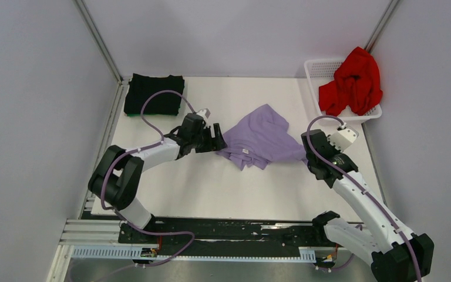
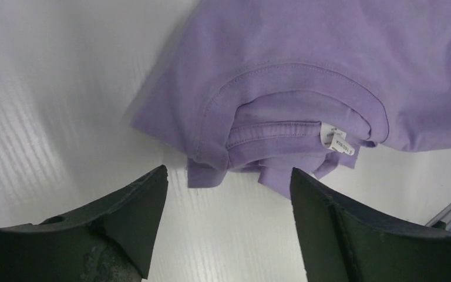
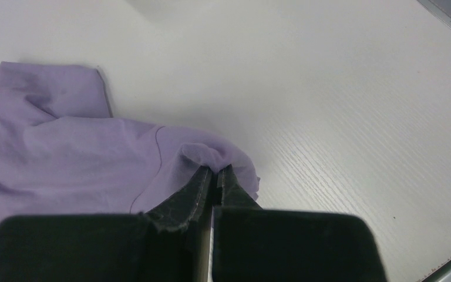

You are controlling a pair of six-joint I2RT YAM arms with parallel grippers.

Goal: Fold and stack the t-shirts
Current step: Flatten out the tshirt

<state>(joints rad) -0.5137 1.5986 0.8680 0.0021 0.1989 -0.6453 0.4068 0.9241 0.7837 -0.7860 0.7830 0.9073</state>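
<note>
1. My right gripper [image 3: 214,174] is clamped on the lavender t-shirt [image 1: 262,136], which lies crumpled in the centre of the desk [image 1: 211,188].
2. My left gripper [image 2: 229,179] stands apart at its 9 o'clock side, seemingly not touching.
3. The black t-shirt [image 1: 154,94] lies folded at 11 o'clock.

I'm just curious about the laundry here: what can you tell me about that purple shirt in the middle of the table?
The lavender-purple soft cloth t-shirt lies crumpled and unfolded in the middle of the white table, collar ribbing and a small white neck label showing at its left end. The right gripper pinches a tuft of its right edge, jaws shut. The left gripper hovers by the collar, jaws open, gripping nothing.
</note>
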